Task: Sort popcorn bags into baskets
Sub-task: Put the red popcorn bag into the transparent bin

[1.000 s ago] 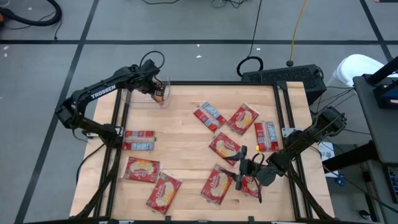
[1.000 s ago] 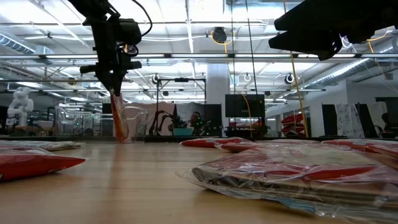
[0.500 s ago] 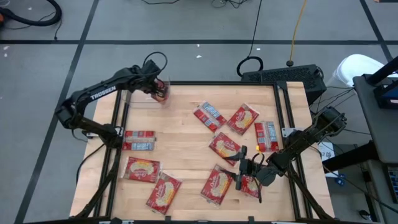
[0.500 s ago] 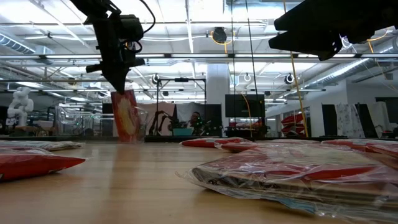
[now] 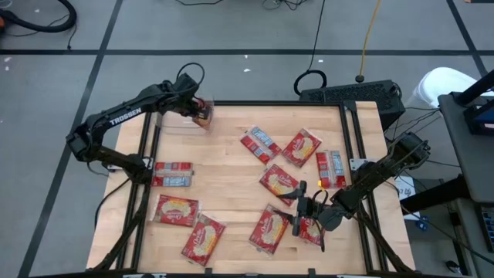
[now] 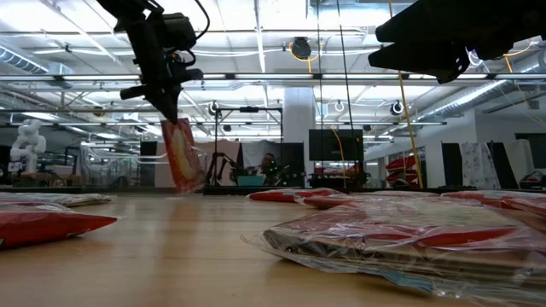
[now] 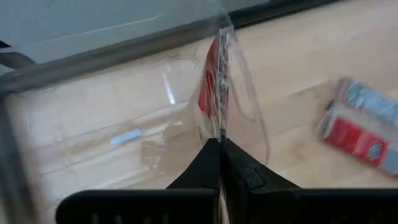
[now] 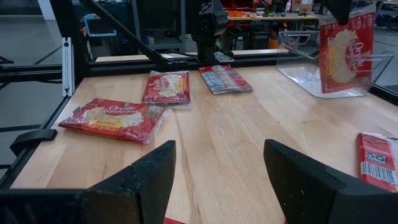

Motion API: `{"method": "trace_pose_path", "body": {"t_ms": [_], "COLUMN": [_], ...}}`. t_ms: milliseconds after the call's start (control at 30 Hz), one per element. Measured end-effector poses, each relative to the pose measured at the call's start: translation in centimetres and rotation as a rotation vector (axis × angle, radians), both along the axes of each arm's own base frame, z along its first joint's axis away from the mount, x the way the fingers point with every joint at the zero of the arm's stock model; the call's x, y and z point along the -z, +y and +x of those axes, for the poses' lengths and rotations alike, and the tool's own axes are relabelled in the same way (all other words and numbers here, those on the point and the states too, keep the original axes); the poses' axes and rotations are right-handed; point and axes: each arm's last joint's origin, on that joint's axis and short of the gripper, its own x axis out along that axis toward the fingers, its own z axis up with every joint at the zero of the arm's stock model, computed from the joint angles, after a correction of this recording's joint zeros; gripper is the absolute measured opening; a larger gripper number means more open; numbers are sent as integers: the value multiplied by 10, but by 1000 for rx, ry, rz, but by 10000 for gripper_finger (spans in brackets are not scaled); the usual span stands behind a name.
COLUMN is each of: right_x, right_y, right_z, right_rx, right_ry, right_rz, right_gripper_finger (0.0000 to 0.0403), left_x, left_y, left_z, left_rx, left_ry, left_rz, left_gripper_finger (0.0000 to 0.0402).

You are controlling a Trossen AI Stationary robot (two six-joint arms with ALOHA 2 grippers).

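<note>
One popcorn bag hangs from left tool, seemingly over bin.

Overhead view straight down on table, low view level across it, wrist views close-in

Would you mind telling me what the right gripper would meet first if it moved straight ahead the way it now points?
Judging by its wrist view, the right gripper faces bare tabletop; the grey-blue popcorn bag looks likeliest first, though depth is unclear.
</note>
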Motion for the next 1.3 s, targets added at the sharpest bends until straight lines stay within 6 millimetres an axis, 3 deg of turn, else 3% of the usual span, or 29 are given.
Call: {"method": "trace_pose_path", "body": {"t_ms": [700,1033,1300], "right_x": [0,1,1], "right_y": [-1,-1,-4], "right_z": [0,0,1], "right_rx": [18,24,31], "right_ry": [1,12,12], "right_rz": [-17,-32,-34], "right_gripper_finger": [238,238,238], "left_x": [-7,-6,7], "left_y": [4,3,2], "left_z": [8,6,4], "left_rx": [-29,-30,-65], "left_ry": [-115,-17,17], "left_rz": [54,119,107], "left_gripper_finger": [8,13,69]}}
